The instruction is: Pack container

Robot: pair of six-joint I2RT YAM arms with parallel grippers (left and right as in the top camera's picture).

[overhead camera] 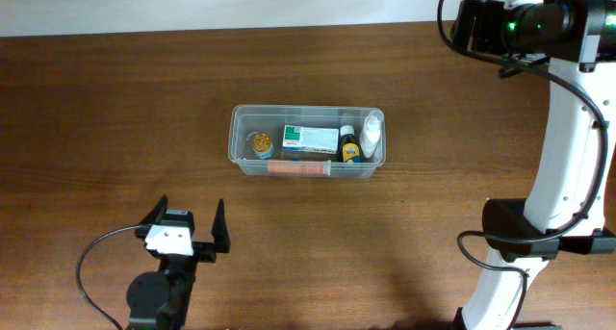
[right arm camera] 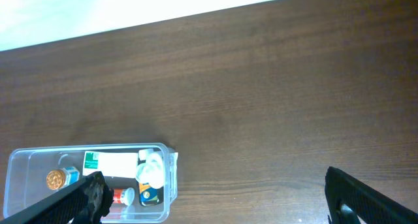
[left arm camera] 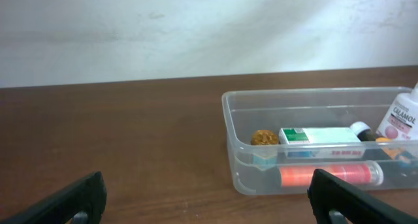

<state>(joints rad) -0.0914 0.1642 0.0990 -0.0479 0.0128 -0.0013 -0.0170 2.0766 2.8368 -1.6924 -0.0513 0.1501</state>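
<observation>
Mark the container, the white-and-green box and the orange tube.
container (overhead camera: 232,138): overhead view, on its left rim.
white-and-green box (overhead camera: 310,138): overhead view, middle of its top face.
orange tube (left arm camera: 336,172): left wrist view, middle of its body, seen through the container's near wall.

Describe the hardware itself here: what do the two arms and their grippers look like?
The left gripper has two black tapered fingers on a white block, a round black motor and a thin black cable. The right arm has a curved white link, black joints, a green light. The right gripper also has black fingers.
</observation>
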